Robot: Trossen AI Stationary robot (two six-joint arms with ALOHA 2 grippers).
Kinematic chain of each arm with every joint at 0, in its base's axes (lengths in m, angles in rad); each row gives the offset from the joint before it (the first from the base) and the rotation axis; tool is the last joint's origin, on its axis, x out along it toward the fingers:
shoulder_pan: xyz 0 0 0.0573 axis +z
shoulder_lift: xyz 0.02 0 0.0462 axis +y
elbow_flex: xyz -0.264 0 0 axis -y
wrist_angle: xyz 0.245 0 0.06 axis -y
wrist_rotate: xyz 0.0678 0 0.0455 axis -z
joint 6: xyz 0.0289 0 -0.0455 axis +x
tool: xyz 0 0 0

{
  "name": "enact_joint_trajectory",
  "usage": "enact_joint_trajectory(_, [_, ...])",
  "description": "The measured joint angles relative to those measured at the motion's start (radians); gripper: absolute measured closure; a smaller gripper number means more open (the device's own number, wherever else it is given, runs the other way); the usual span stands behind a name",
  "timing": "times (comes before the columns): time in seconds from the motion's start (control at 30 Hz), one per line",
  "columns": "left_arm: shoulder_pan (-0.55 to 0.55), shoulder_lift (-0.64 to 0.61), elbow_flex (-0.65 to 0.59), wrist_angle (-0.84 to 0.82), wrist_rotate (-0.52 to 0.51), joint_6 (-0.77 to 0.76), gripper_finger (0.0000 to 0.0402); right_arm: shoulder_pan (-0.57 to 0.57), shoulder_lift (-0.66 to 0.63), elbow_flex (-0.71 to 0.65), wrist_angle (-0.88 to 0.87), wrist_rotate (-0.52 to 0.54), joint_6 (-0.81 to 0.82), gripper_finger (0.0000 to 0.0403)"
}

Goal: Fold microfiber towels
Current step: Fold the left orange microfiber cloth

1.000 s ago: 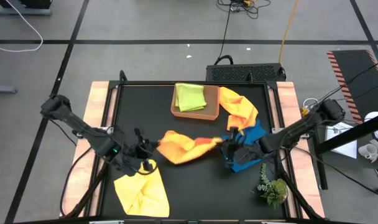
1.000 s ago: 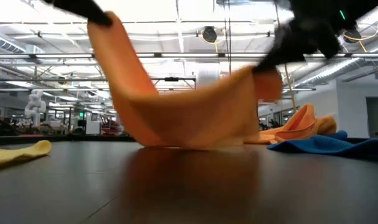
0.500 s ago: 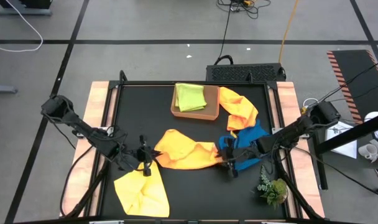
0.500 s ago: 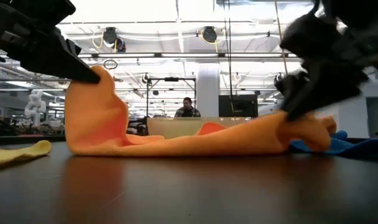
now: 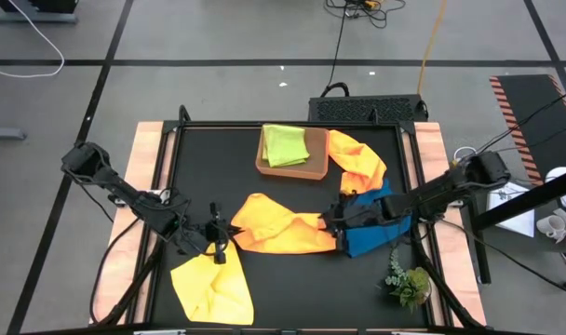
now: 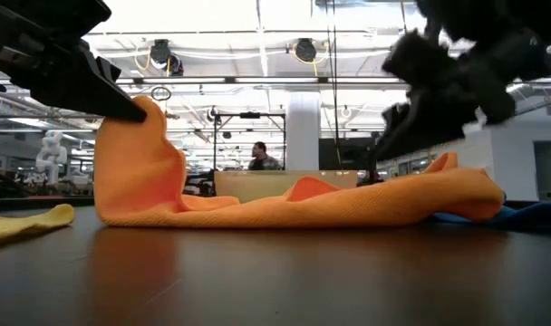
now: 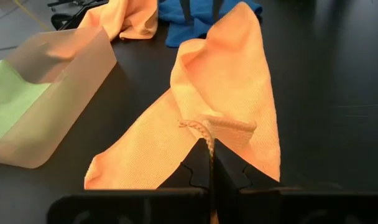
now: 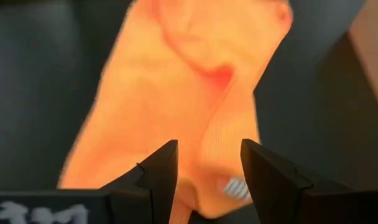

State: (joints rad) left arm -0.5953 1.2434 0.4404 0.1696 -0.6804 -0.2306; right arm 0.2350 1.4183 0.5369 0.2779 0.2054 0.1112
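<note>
Holding one corner of the orange towel (image 5: 278,231) tight in my left claw (image 5: 220,233), I keep that end up while the rest lies rumpled. My right claw (image 5: 331,221) hangs over the other end with fingers apart, holding nothing. The towel lies mid-table, near the blue towel (image 5: 371,223).

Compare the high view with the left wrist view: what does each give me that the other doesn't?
High view only: the yellow towel, the plant sprig, and the right gripper, jaws open, at the far end of the orange towel. Left wrist only: a close look at the left gripper, jaws pinching that towel's corner. Both: the tray with the lime green towel, the blue towel.
</note>
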Motion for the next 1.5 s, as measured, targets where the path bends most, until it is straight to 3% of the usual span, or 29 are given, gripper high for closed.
enact_joint_trajectory(0.2, [0.000,0.000,0.000,0.000,0.000,0.000,0.0400,0.000,0.131,0.027,0.037,0.001,-0.004,0.0234])
enact_joint_trajectory(0.47, [0.000,0.000,0.000,-0.001,-0.001,-0.008,0.0400,0.017,0.181,0.038,0.038,0.087,-0.087,0.0234])
enact_joint_trajectory(0.8, [0.000,0.000,0.001,0.000,-0.001,-0.014,0.0399,0.029,0.150,0.121,0.035,0.111,-0.125,0.0234])
enact_joint_trajectory(1.3, [0.014,0.000,0.001,-0.003,-0.001,-0.015,0.0397,0.027,0.240,0.180,-0.118,0.108,-0.091,0.0234])
enact_joint_trajectory(1.5, [0.014,0.000,0.001,-0.010,0.000,-0.017,0.0399,0.027,0.116,0.244,-0.270,0.113,-0.074,0.0234])
